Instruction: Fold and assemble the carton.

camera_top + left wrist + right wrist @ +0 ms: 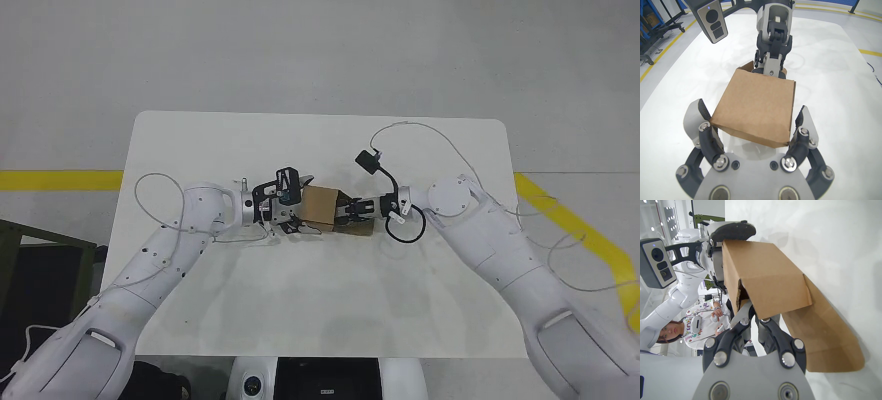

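The small brown corrugated-cardboard carton (757, 106) sits at about the middle of the white rectangular surface (200, 300), well clear of all four edges, on it or just above it (the pictures do not settle which). I judge it light and fairly stiff across its panels, but weak along the creases and easily crushed, with a dry matt skin that should not slip on rubber pads. The best places to hold it look like the folded corners and panel edges, not the middle of a face, which would bow inward. The left end effector (751, 106) is spread wide around one end of the carton. The two near corners touch the inner faces of its fingers (702, 113), so it looks braced rather than clamped. The right end effector (758, 313) has its fingers drawn almost together at the opposite, open end, apparently pinching an end panel there. The carton's long axis runs parallel to the surface's long near and far edges, from one arm to the other. Its open mouth points toward the right arm, and a long rounded brown flap (825, 336) trails out that way, unfolded.
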Motion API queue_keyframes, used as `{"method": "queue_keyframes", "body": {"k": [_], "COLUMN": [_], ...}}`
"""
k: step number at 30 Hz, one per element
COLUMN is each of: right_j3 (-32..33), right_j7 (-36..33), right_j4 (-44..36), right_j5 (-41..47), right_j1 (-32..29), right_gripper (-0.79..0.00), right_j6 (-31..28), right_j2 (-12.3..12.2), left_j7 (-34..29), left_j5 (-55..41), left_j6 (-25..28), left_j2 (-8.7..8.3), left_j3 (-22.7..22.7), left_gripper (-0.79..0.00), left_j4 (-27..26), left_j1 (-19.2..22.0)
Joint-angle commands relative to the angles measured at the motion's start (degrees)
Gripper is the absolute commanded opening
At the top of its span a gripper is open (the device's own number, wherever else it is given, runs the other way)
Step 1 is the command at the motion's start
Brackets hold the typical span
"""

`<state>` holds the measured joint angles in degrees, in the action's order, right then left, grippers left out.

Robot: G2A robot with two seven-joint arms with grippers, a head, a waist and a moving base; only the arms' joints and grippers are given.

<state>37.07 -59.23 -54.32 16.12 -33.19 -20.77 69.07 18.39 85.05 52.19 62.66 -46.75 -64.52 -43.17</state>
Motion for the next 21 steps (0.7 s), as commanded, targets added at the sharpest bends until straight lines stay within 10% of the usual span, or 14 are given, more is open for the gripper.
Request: {"method": "queue_keyframes", "body": {"k": [1, 21], "right_j3": [-0.06, 8.32], "right_j7": [-0.21, -1.65], "right_j4": [0.8, 0.08], "right_j5": [0.14, -2.14], "right_j1": [0.2, -3.16], "right_gripper": [-0.785, -0.785], "right_j6": [-0.53, 0.86], "right_j2": [0.33, -2.89], "left_j7": [-0.06, -0.09], "left_j5": [-0.09, -0.08], "left_j6": [-0.02, 0.53], "left_j2": [0.03, 0.06], "left_j3": [-0.1, -1.41], "left_gripper": [0.0, 0.0], "left_j4": [0.05, -0.29], "left_j1": [-0.07, -0.57]}}
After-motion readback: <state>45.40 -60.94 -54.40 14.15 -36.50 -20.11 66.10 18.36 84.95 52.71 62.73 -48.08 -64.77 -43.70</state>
